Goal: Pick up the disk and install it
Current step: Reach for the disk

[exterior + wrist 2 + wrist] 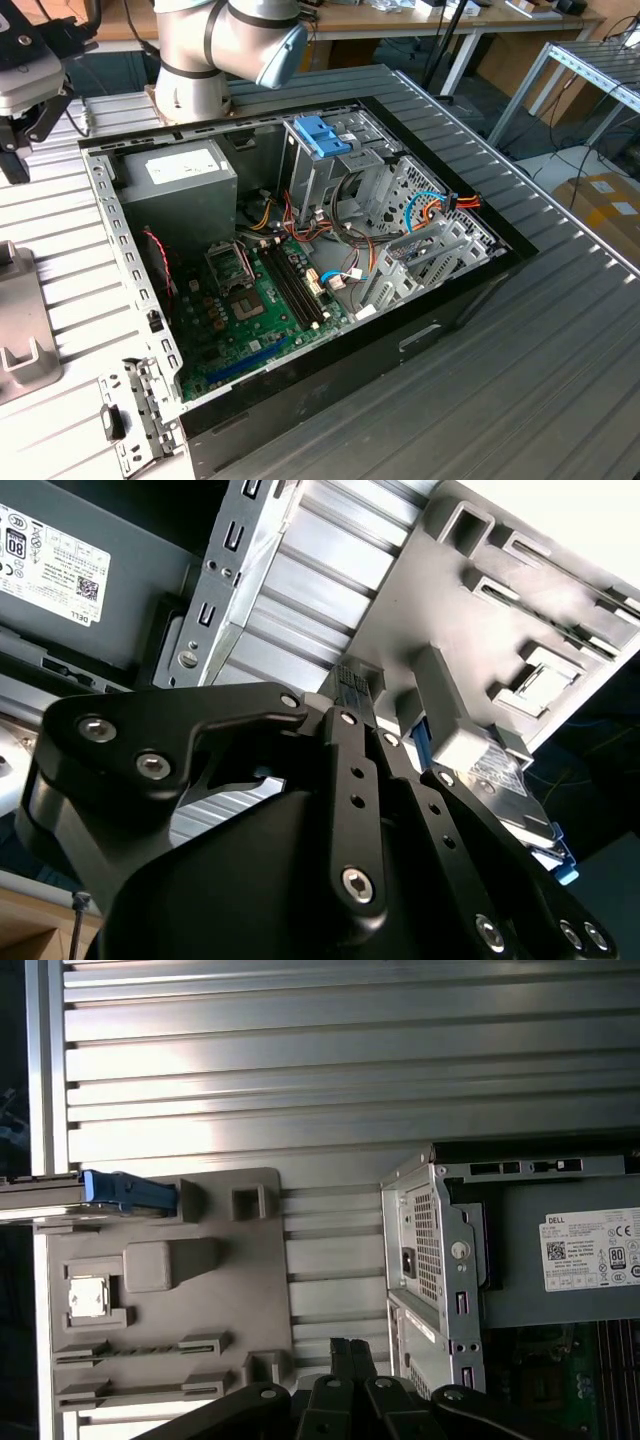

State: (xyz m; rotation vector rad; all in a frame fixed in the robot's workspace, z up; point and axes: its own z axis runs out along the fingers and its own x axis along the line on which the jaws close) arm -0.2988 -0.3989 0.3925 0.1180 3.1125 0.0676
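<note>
Gripper (348, 1352), closed on nothing, hovers near the disk (110, 1192); rigid, weighty, likely shock-sensitive; best gripped across its blue-railed sides

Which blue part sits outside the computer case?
The disk's blue rail, on the grey holder beside the case; the blue latch is inside, atop the cage.

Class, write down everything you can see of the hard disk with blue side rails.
The flat dark metal hard disk with blue plastic side rails appears to stand on edge in a slot at the rim of the grey moulded plastic holder, which lies on the ribbed metal table. In the first wrist view it shows edge-on, a thin strip with one blue rail; the second wrist view shows its white printed label. The black end effector is apart from it.
</note>
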